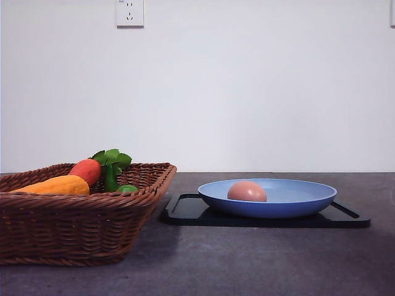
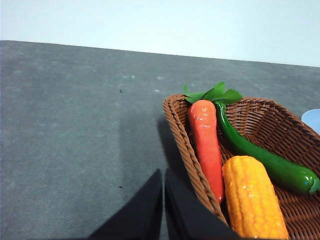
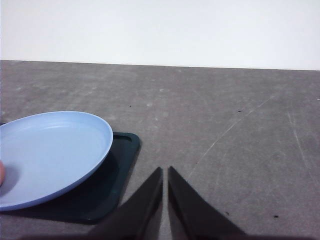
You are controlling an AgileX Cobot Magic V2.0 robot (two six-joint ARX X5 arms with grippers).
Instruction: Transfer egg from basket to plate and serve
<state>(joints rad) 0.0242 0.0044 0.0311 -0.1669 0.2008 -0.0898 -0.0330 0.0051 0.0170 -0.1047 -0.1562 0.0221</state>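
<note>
The pinkish-brown egg (image 1: 247,192) lies in the light blue plate (image 1: 296,198), left of its middle. A sliver of the egg (image 3: 2,176) shows at the frame edge in the right wrist view, on the plate (image 3: 55,150). The brown wicker basket (image 1: 74,228) stands at the left with vegetables in it; its rim (image 2: 177,130) appears in the left wrist view. My left gripper (image 2: 164,180) is shut and empty, just outside the basket's rim over the table. My right gripper (image 3: 165,177) is shut and empty, beside the plate over bare table.
The plate rests on a flat black tray (image 1: 191,209). In the basket lie an orange carrot (image 2: 207,145) with green leaves, a yellow corn cob (image 2: 252,197) and a green pepper (image 2: 270,162). Grey tabletop (image 1: 265,259) spreads in front; a white wall stands behind.
</note>
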